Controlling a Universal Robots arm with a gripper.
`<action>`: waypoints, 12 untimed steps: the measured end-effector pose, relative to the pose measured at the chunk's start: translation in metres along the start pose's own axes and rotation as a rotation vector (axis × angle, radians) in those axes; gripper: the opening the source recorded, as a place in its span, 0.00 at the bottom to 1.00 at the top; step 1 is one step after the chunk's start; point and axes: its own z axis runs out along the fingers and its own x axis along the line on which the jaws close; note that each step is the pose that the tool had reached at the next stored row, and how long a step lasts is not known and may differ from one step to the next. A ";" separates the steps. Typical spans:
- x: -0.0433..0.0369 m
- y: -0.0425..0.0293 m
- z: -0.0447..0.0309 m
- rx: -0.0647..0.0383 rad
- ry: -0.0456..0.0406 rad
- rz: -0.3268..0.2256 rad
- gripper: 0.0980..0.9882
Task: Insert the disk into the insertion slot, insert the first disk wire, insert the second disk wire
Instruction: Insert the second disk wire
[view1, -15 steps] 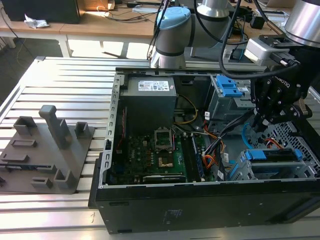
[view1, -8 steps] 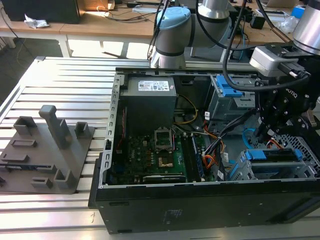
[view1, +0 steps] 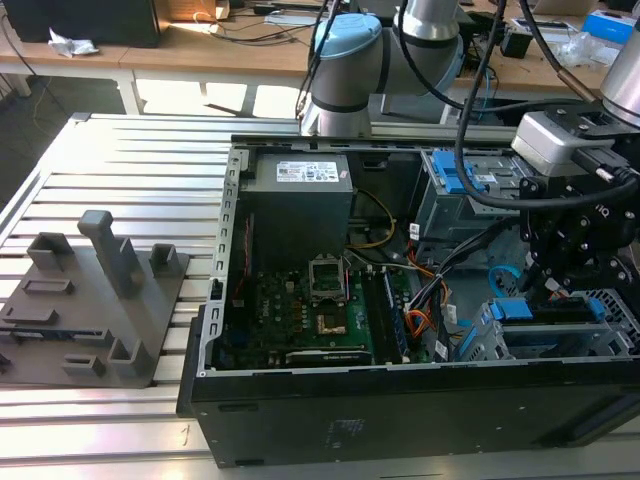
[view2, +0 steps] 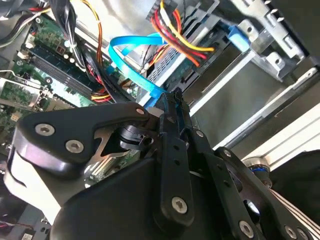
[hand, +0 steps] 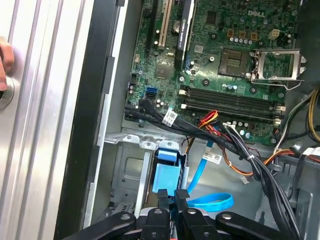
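Case: you're looking at the open black computer case (view1: 300, 400), green motherboard (view1: 330, 310) lying at the exterior view's left.
Disk: grey hard drive in blue plastic carrier (hand: 166, 172) sitting in the silver-grey perforated drive cage (view1: 600, 335).
Gripper: black gripper (hand: 173, 196) hovering at the carrier's end, fingers pinching narrow; what they're holding, can't tell.

Black gripper (hand: 172, 196) over a bright blue carrier tab (hand: 165, 177). Bright blue ribbon cable (view2: 131, 61) loops beside a red, yellow and black wire bundle (view2: 181, 40). Green motherboard (hand: 235, 55), silver-grey perforated insertion slot (view1: 555, 335), ribbed silver table (view1: 130, 165).
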 end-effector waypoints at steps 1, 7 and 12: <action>0.0003 -0.0023 0.0009 -0.001 -0.0006 0.006 0.07; 0.0017 -0.0123 0.0057 -0.004 -0.0022 0.044 0.07; 0.0028 -0.0191 0.0080 -0.007 -0.0025 0.056 0.07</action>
